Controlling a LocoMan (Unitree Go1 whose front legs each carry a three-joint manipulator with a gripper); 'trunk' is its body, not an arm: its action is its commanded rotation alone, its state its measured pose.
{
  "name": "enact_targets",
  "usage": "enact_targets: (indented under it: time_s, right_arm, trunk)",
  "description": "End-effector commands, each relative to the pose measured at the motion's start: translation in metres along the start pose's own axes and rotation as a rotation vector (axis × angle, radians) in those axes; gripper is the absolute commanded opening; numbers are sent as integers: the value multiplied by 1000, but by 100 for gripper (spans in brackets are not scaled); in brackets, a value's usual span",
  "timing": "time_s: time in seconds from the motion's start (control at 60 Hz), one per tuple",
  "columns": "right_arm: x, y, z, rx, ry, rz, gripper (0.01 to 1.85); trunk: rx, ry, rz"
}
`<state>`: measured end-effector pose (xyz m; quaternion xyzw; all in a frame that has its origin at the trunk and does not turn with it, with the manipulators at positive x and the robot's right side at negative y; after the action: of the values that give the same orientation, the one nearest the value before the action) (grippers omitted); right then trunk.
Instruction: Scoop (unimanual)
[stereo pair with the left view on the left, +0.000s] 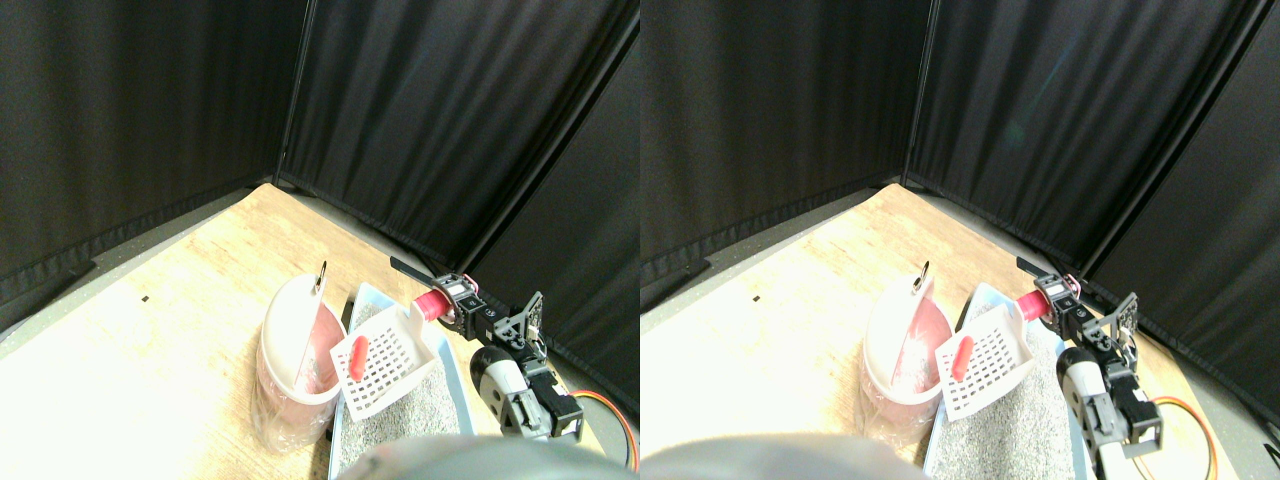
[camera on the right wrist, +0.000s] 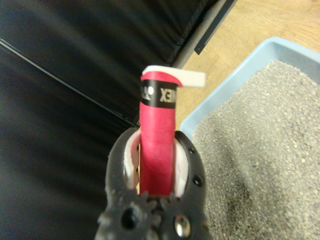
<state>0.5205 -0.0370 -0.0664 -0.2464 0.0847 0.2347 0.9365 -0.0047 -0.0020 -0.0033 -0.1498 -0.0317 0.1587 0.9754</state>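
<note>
The right gripper (camera on the right wrist: 156, 172) is clamped on the red-wrapped handle (camera on the right wrist: 157, 135) of a white slotted scoop (stereo pair with the left view on the left: 385, 362). The scoop is lifted clear of the grey litter (stereo pair with the left view on the left: 405, 425) in the light-blue tray (stereo pair with the left view on the left: 366, 294), and a small red piece (stereo pair with the left view on the left: 357, 357) lies in it. Its front edge hangs at the rim of the pink lidded bin (stereo pair with the left view on the left: 295, 365) just beside the tray. The pickup looks done; tipping the piece into the bin appears to remain.
</note>
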Motion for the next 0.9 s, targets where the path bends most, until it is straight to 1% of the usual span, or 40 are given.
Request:
enact_targets:
  time_s: [0.017,0.05,0.067,0.117,0.133,0.15,0.183,0.217,0.25,0.267,0.283,0.3,0.367,0.383,0.417,0.433,0.467,0.483,0.5,0.517,0.533,0.55,0.567,0.583,0.617,0.633,0.817,0.9]
  right_arm:
    - [0,-2,16,3,-92,-23,22]
    - [0,-3,17,7,-94,-25,8]
    - [0,-3,18,8,-94,-25,5]
    - [0,-4,19,17,-84,-29,7]
    - [0,-4,19,19,-83,-31,11]
    - [0,-4,20,21,-82,-33,20]
    - [-1,-5,21,30,-73,-44,15]
    - [-1,-6,21,33,-82,-41,19]
    - [0,-6,21,31,-85,-39,8]
    - [0,-6,21,31,-85,-39,8]
    - [0,-7,21,29,-88,-39,12]
    - [-1,-8,21,25,-93,-43,20]
    - [-1,-8,21,20,-96,-49,24]
    - [0,-9,21,2,-120,-52,33]
    - [-1,-10,21,-8,-124,-53,33]
    - [-1,-10,21,-16,-127,-54,27]
    - [-1,-10,21,-18,-129,-55,25]
    - [-1,-10,22,-27,-137,-50,13]
    - [-1,-10,22,-39,-145,-45,5]
    - [-2,-10,23,-51,-147,-46,13]
    - [-2,-10,25,-53,-147,-52,7]
    - [-3,-10,25,-52,-146,-55,5]
    - [-3,-10,25,-52,-146,-55,5]
    - [-3,-10,27,-61,-168,-52,5]
    - [-3,-10,28,-76,-181,-49,5]
    - [-3,-11,29,-84,-188,-48,5]
    - [-2,-11,32,-95,-183,-62,5]
    - [-1,-12,33,-94,-199,-68,5]
  trunk:
    - [-13,19,13]
    - [-13,19,13]
    - [-13,22,12]
    - [-13,22,12]
    - [-13,22,12]
    - [-13,22,12]
    - [-13,22,10]
    - [-13,22,10]
    - [-15,22,11]
    - [-15,22,11]
    - [-15,22,11]
    - [-15,22,11]
    - [-15,20,12]
    - [-15,20,12]
    - [-15,20,12]
    - [-15,20,12]
    - [-15,20,12]
    - [-16,20,10]
    - [-16,20,10]
    - [-16,20,10]
    - [-16,20,10]
    - [-16,20,10]
    - [-16,20,10]
    - [-16,20,10]
    - [-16,20,10]
    - [-19,23,12]
    - [-21,18,14]
    - [-22,18,15]
